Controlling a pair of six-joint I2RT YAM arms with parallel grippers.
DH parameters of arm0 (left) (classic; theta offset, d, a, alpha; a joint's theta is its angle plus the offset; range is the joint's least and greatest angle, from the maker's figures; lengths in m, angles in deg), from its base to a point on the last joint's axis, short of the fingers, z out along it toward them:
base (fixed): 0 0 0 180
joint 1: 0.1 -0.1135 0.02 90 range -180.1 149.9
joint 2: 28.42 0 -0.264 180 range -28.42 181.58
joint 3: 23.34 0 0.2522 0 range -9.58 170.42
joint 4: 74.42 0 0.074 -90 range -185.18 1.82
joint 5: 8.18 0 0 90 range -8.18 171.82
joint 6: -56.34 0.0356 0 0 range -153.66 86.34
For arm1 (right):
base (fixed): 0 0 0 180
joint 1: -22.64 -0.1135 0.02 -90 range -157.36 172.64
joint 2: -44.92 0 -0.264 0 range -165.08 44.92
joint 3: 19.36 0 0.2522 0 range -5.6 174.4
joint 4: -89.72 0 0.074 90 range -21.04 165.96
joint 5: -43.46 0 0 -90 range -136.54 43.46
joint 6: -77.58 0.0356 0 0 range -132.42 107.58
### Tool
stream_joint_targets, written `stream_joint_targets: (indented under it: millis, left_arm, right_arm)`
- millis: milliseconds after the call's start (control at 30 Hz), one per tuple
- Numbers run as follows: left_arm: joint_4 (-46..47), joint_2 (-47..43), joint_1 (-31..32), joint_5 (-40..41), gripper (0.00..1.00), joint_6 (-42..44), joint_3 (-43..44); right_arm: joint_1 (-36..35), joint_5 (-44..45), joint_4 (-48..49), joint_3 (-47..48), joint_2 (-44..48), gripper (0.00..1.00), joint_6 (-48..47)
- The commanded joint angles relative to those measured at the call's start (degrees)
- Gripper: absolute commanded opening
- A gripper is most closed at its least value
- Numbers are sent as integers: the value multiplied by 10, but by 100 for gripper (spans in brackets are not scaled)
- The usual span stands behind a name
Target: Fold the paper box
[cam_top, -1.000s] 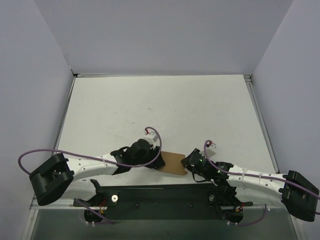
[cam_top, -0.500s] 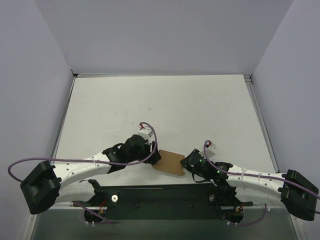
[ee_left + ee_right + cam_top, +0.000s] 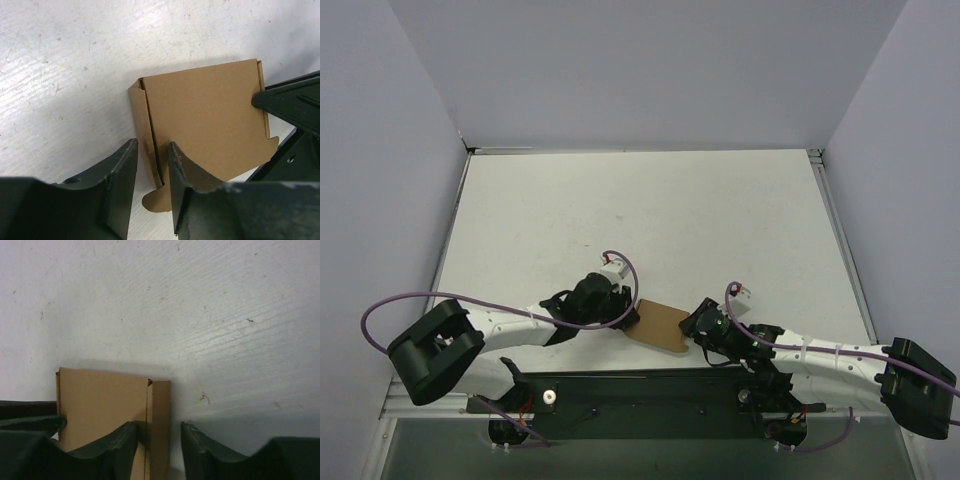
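While I crouch low over the table (image 3: 650,200), the paper box (image 3: 205,120) lies flat on it, part folded, bracketed between my two tools. My left gripper (image 3: 151,145) straddles the box's near side flap, one finger on each side of the crease. Pinching it or only framing it? I can't tell. My right gripper (image 3: 158,426) sits over the opposite edge, released. The narrow side strip lies between its fingers, and bare table shows beside the outer one.
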Motion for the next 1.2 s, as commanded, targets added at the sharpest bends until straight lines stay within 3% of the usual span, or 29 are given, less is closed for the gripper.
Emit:
stream_joint_targets:
  millis: [0,167,367,633,767,900,1167]
  left_arm:
    - [28,41,-1,-11,37,37,-7]
    - [16,38,-3,-8,39,46,-1]
    - [-48,-14,-10,2,65,63,52]
    - [-118,-80,-54,-9,73,79,86]
    - [-126,-105,-90,-32,74,82,73]
    - [-139,-129,-117,-50,74,82,68]
    - [-206,-183,-147,-65,74,87,80]
  right_arm:
    - [-17,17,-92,15,1,53,-13]
    - [-32,47,-130,38,29,64,-40]
    - [-59,107,-167,101,62,85,-188]
    - [-90,107,-149,182,26,85,-457]
    - [-95,57,-102,186,-4,86,-590]
    - [-105,-36,-58,186,-24,86,-658]
    - [-158,-43,-70,225,-101,86,-728]
